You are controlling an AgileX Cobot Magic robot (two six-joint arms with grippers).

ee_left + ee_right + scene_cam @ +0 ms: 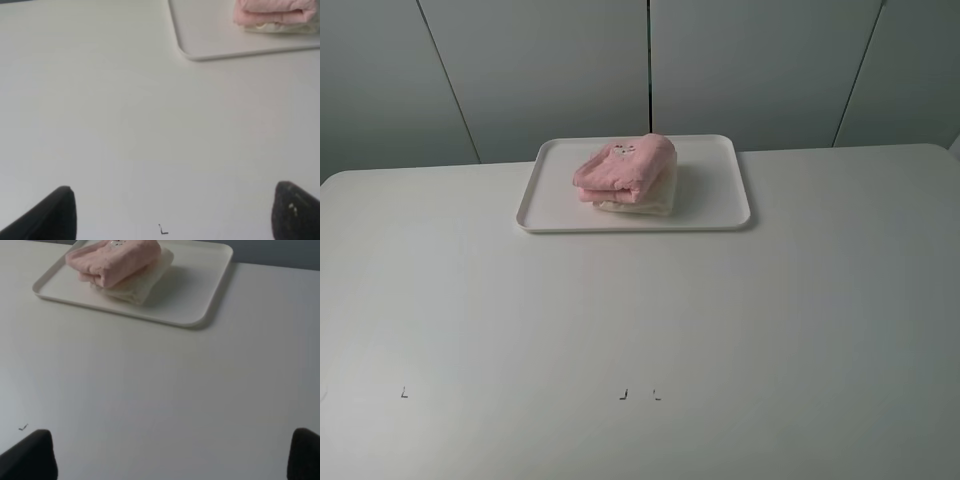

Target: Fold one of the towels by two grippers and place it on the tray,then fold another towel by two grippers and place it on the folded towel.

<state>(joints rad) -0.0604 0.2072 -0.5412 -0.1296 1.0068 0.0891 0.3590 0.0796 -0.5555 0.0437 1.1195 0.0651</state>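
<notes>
The white tray [720,200] sits at the back middle of the table. On it lies the folded cream towel [650,203], and the folded pink towel [625,166] rests on top of it. The stack also shows in the left wrist view, pink towel [272,11] over cream towel [280,27] on the tray [210,35], and in the right wrist view, pink towel [112,260], cream towel [142,282], tray [200,285]. Neither arm appears in the high view. My left gripper [172,212] and right gripper [172,455] are open over bare table, far from the tray, holding nothing.
The white table [640,330] carries small black corner marks [622,395] near its front edge. Grey wall panels [540,70] stand behind the table.
</notes>
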